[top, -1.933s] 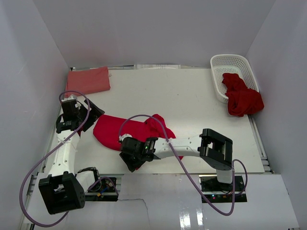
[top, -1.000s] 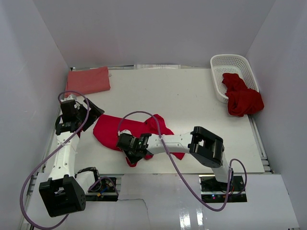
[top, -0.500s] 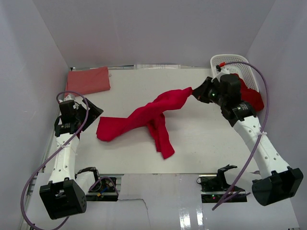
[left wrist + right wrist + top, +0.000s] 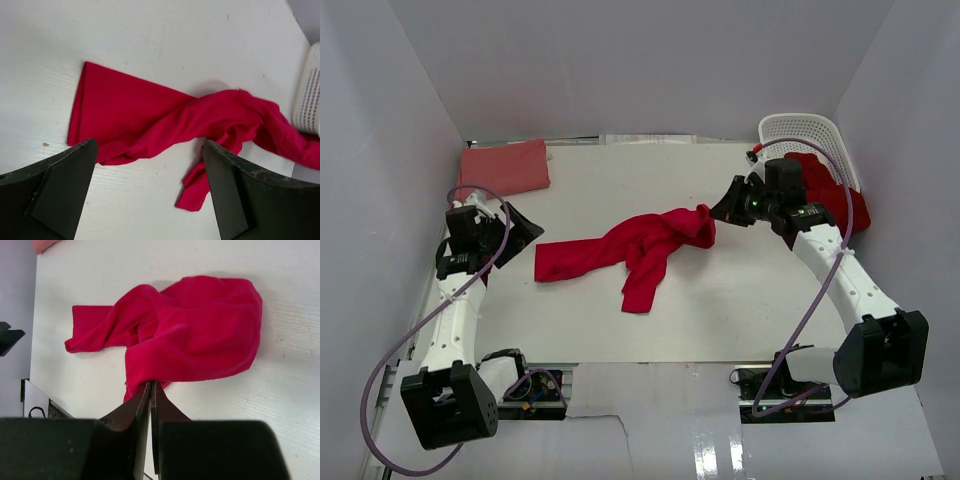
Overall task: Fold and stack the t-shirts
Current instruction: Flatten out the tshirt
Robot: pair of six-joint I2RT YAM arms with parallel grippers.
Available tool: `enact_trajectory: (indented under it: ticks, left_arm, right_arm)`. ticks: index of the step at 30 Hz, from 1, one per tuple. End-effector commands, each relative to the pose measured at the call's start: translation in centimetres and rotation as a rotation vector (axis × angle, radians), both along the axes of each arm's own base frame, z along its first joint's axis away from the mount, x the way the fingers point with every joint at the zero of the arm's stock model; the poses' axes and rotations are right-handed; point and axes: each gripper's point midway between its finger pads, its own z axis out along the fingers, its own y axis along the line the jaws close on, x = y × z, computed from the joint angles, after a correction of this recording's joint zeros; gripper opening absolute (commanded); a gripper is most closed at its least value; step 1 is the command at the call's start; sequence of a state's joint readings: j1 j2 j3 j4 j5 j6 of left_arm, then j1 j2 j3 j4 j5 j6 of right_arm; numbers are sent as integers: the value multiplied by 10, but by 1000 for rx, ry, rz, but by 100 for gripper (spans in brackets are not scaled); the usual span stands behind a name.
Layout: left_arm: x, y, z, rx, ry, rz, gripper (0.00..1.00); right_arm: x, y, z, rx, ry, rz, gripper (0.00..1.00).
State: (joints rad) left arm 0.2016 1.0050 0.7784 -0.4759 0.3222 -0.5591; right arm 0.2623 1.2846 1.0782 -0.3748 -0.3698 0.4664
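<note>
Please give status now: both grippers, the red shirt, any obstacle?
Left gripper open, off the cloth. Right gripper shut on end of red t-shirt. Shirt lies twisted mid-table, unfolded. Nothing in the way; pink shirt far-left, basket far-right.

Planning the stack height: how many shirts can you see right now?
3: a folded pink shirt in the far left corner, a crumpled red shirt mid-table, and a red shirt spilling from the basket. More may be hidden in that heap.
</note>
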Motion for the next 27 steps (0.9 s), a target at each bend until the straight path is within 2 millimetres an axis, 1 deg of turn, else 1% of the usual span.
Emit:
enact_trajectory:
  ticks: [1,2,3,4,5,6,7,9,10,12,13,14,15,16,17,18,19,21,22,23,24,26,27]
  left_arm:
    - [3,-32,-4,-19,-16,-198,96]
    - [5,-38,-12,-22,12,-226,94]
    - [8,-42,-11,-14,13,-249,93]
    - [6,-51,-15,-3,38,-281,93]
    - [8,-54,-19,16,54,-298,93]
    - [14,-53,-14,60,46,-290,93]
    - [10,-64,-16,83,67,-325,93]
    - [12,-68,-14,133,75,-348,93]
    - [13,-73,-11,162,75,-361,93]
    - [13,-80,-12,183,79,-388,93]
    - [12,-86,-14,189,79,-410,93]
    - [11,-88,-16,204,82,-428,92]
    - [11,-91,-19,214,87,-443,91]
    - [8,-96,-28,227,115,-467,89]
    - [9,-94,-32,261,133,-457,89]
    - [9,-95,-35,285,145,-469,88]
    - [5,-103,-44,304,177,-500,87]
    - [5,-105,-48,356,194,-504,86]
    - [2,-113,-51,375,201,-532,84]
    - [6,-112,-53,404,210,-521,83]
    - [2,-121,-54,429,215,-553,82]
    - [2,-130,-55,479,215,-576,82]
    - [5,-140,-47,484,185,-598,82]
  right_arm:
    - [10,2,39,-3,-117,30,8]
    - [13,2,44,-1,-128,27,8]
    - [18,3,46,0,-129,26,8]
    - [25,6,71,20,-173,33,8]
    - [30,9,84,37,-196,44,8]
    - [33,14,91,53,-188,68,8]
    - [40,18,133,79,-271,78,8]
    - [39,25,170,117,-340,129,8]
    - [36,25,206,132,-427,138,8]
    - [30,22,237,132,-517,140,8]
    - [27,19,248,133,-545,132,8]
    - [25,13,262,130,-585,116,8]
    - [25,10,267,129,-595,107,8]
    - [25,8,269,125,-601,100,8]
    - [25,5,272,122,-604,95,8]
    - [25,5,270,120,-600,99,8]
    - [26,4,269,116,-596,97,8]
    - [29,4,264,114,-580,95,8]
    - [30,3,262,114,-573,93,8]
    - [32,3,260,115,-564,88,8]
    - [33,3,259,115,-562,85,8]
    - [35,4,258,117,-553,87,8]
    - [39,4,254,113,-533,87,8]
